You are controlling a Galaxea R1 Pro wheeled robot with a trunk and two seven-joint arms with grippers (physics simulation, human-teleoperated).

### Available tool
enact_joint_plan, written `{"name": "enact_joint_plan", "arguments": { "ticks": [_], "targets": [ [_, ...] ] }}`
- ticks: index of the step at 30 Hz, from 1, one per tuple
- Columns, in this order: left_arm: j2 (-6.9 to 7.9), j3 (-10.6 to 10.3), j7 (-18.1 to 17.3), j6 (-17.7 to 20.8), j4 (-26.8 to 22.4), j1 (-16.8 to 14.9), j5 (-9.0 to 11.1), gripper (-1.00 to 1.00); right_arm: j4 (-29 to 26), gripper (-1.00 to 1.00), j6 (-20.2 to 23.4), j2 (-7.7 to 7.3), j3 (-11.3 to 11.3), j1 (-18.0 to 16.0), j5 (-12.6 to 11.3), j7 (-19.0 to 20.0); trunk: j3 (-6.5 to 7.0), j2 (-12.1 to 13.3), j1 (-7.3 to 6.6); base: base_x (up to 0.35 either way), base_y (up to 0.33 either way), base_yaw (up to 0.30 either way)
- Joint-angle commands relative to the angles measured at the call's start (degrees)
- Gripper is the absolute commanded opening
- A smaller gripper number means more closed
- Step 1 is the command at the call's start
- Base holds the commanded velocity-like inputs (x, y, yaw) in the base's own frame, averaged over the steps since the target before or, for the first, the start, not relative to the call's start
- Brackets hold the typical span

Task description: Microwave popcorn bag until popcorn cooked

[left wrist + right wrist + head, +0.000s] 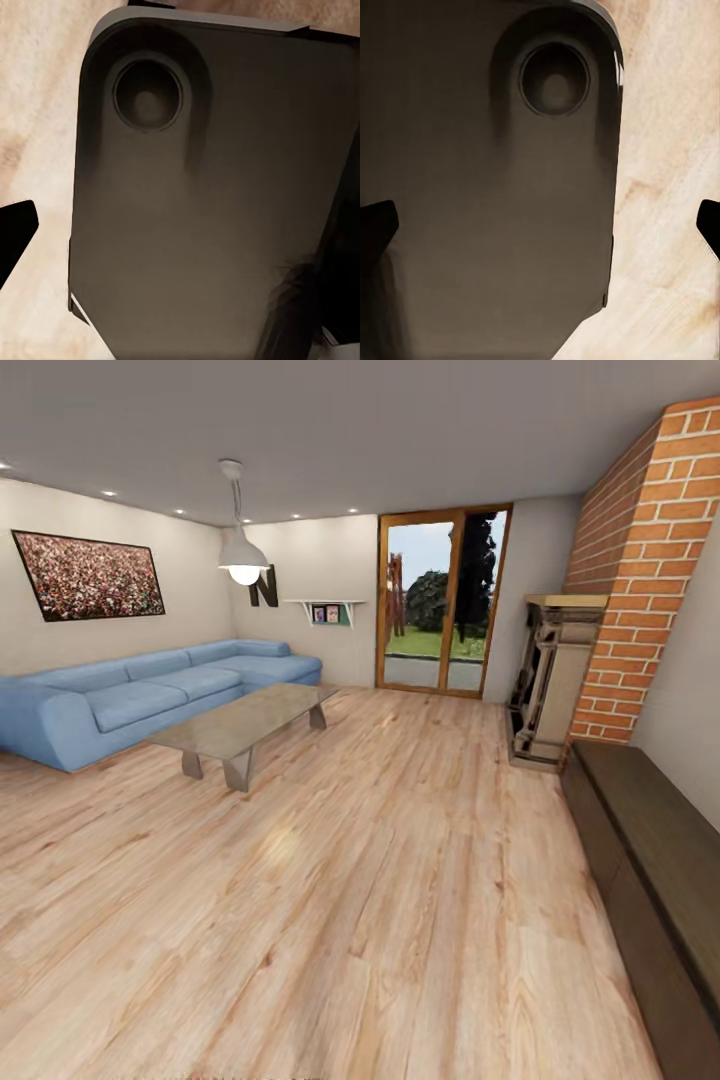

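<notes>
I am in a living room; the popcorn bag, the microwave and the countertop are out of view. In the left wrist view my left gripper (180, 232) hangs over a dark panel of my own base (195, 210), with one black fingertip (15, 229) at the picture's edge and pale wood floor beyond. The right wrist view has my right gripper (540, 225) open over the same kind of dark panel (487, 195), its two fingertips (375, 225) far apart with nothing between them.
A wide wooden floor (380, 880) stretches ahead. A blue sofa (130, 700) and a low coffee table (245, 725) stand at the left. A dark low cabinet (650, 860), a fireplace (550, 680) and a brick chimney (640, 560) line the right. A glass door (440, 600) is at the back.
</notes>
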Motion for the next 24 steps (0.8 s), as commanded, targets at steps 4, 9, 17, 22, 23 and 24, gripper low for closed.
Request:
{"name": "enact_joint_plan", "arguments": {
  "ticks": [4, 9, 17, 22, 23, 24],
  "targets": [
    [-0.01, 0.1, 0.0, 0.0, 0.0, 0.0, 0.5, 1.00, 0.0, 1.00, -0.2, -0.01, 0.0, 0.0, -0.1, 0.0, -0.05, 0.0, 0.00, 0.000, 0.000, 0.270],
    [-0.03, 0.2, 0.0, -0.3, 0.0, 0.0, 0.5, 1.00, 0.1, 1.00, -2.3, -0.01, 0.0, 0.0, -0.1, 0.0, -0.05, 0.0, 0.00, 0.000, 0.000, 0.270],
    [-0.09, 0.2, 0.0, -1.5, 0.0, 0.0, 0.5, 1.00, 0.1, 1.00, -3.4, -0.01, 0.0, 0.0, -0.1, 0.0, -0.05, 0.0, 0.00, 0.000, 0.000, 0.270],
    [-0.10, 0.2, 0.0, -1.6, 0.0, 0.0, 0.5, 1.00, 0.1, 1.00, -3.4, -0.01, 0.0, 0.0, -0.1, 0.0, -0.05, 0.0, 0.00, 0.000, 0.000, 0.270],
    [-0.10, 0.2, 0.0, -1.6, 0.0, 0.0, 0.5, 1.00, 0.1, 1.00, -3.4, -0.01, 0.0, 0.0, -0.1, 0.0, -0.05, 0.0, 0.00, 0.000, 0.000, 0.270],
    [-0.10, 0.2, 0.0, -1.6, 0.0, 0.0, 0.5, 1.00, 0.1, 1.00, -3.4, -0.01, 0.0, 0.0, -0.1, 0.0, -0.05, 0.0, 0.00, 0.000, 0.000, 0.270]
  ]
}}
